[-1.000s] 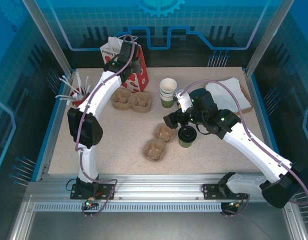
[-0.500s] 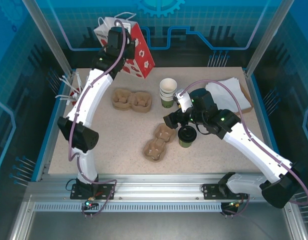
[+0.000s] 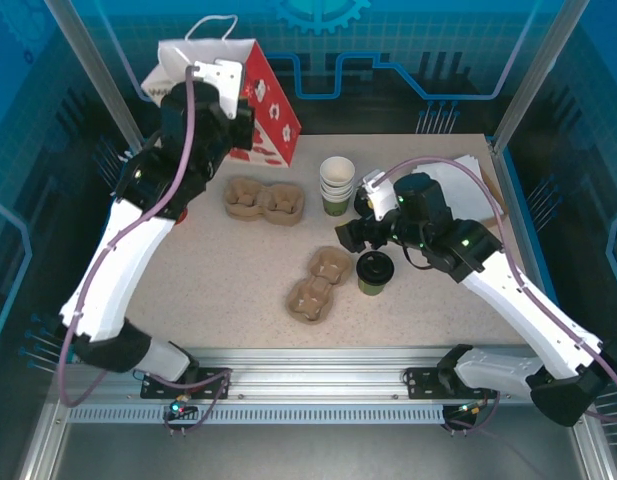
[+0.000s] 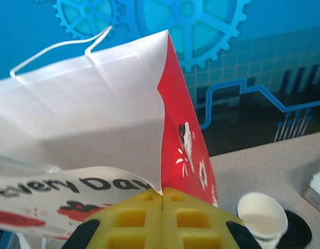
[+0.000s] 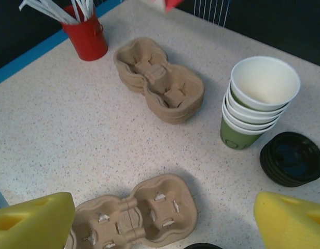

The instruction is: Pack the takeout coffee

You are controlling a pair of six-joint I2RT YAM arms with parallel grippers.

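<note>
Top view, left gripper (image 3: 206,85): hanging high at the back left, gripping the red-and-white paper bag (image 3: 260,100).
Top view, right gripper (image 3: 356,237): hovering near the takeout coffee (image 3: 374,271).
Top view, takeout coffee: standing upright on the table (image 3: 218,270), lid on, just beside the cardboard carrier (image 3: 318,283).
Left wrist view, yellow fingers (image 4: 134,220): pressing together, clamping the bag's rim.
Right wrist view, yellow fingers (image 5: 32,223): standing wide apart, holding nothing, above the carrier (image 5: 134,215).
</note>
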